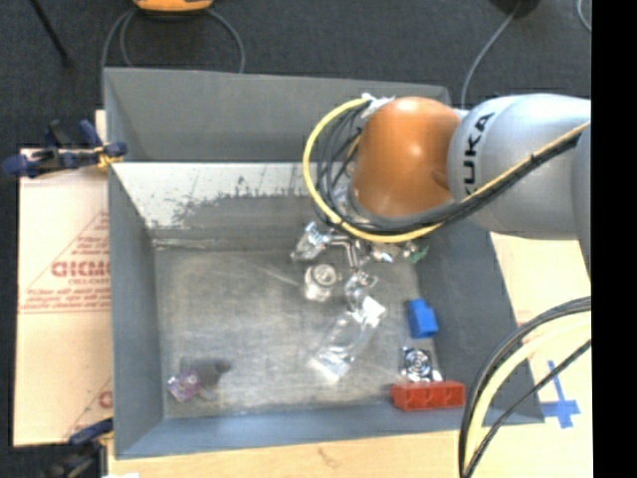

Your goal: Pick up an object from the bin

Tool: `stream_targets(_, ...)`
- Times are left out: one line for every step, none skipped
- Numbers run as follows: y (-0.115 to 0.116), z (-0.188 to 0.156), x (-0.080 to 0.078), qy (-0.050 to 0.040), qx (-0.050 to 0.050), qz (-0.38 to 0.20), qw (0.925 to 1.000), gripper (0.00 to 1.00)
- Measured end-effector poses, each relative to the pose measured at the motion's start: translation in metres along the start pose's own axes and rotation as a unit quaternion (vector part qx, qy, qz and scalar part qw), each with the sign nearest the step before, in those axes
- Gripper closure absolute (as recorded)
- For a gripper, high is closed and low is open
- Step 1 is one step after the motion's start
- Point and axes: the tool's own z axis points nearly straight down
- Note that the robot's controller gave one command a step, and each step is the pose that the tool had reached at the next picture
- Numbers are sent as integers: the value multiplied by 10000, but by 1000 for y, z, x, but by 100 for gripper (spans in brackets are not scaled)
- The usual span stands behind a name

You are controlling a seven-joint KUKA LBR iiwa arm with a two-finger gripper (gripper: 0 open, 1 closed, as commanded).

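Along the near wall of the grey metal bin [129, 297], a red rectangular plastic block [428, 396] and a small purple object [189, 383] are lying well apart. Farther in, a blue plastic block [422, 319] and a clear crumpled plastic piece [341, 347] are resting. Beyond, the gripper [333, 267] is hanging over that piece's far end; whether it is open or closed cannot be told.

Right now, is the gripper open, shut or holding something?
Gripper: cannot be told; it hangs mid-bin next to a clear crumpled plastic piece.

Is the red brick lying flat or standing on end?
Lying flat: the red brick rests lengthwise on the bin floor, beside the wall nearest the camera.
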Motion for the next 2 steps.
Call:
stream_targets(-16,5,-5,-15,48,-685,9976,0)
stream_targets(-16,6,-4,12,34,-845,9964,0)
